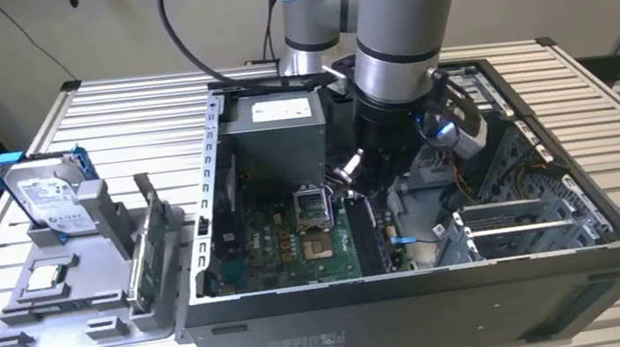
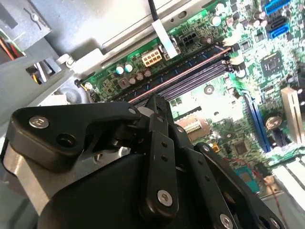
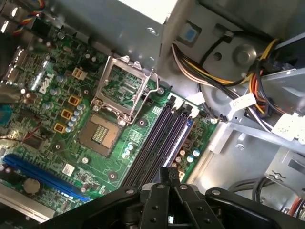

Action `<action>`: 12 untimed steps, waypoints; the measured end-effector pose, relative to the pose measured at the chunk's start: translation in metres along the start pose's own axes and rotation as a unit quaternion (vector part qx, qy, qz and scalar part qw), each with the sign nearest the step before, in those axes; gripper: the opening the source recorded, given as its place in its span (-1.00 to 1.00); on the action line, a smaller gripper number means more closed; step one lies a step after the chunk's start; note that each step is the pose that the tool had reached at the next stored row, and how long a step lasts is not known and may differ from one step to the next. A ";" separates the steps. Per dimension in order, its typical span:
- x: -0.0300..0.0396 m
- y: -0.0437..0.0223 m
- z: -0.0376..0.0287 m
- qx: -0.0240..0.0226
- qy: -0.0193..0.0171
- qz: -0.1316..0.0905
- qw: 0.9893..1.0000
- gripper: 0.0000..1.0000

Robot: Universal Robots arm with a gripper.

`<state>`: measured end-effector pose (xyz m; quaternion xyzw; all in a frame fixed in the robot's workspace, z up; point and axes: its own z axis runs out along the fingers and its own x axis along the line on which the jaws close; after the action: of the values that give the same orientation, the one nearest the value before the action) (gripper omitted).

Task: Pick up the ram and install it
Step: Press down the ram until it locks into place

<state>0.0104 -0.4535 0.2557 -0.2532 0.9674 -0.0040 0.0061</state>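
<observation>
Arm (image 1: 394, 30): silver-grey tubular links, light-blue joint caps, black band near the wrist, black wrist section below. Black cable (image 1: 177, 39) loops down behind it. Gripper (image 2: 157, 107): matte black, rounded linkage plates, flat finger bars, silver screws at the pivots, a bare metal block under one link.

We see even, soft light on the slatted counter (image 1: 102, 119), while the computer case (image 1: 423, 319) interior lies in shadow. In both wrist views the motherboard (image 3: 57, 109) looks bright and slightly soft, with white glare toward five o'clock in the second wrist view.
</observation>
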 end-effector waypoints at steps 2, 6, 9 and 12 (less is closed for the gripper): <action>0.0001 -0.0001 0.0000 0.000 0.000 -0.013 1.000 -0.79; 0.0002 -0.0003 0.0000 0.000 0.000 -0.035 0.999 -0.79; 0.0004 -0.0006 0.0000 0.000 -0.001 -0.051 0.999 -0.79; 0.0006 -0.0010 0.0000 -0.001 -0.001 -0.065 0.998 -0.79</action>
<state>0.0104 -0.4547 0.2557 -0.3153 0.9490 -0.0036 0.0064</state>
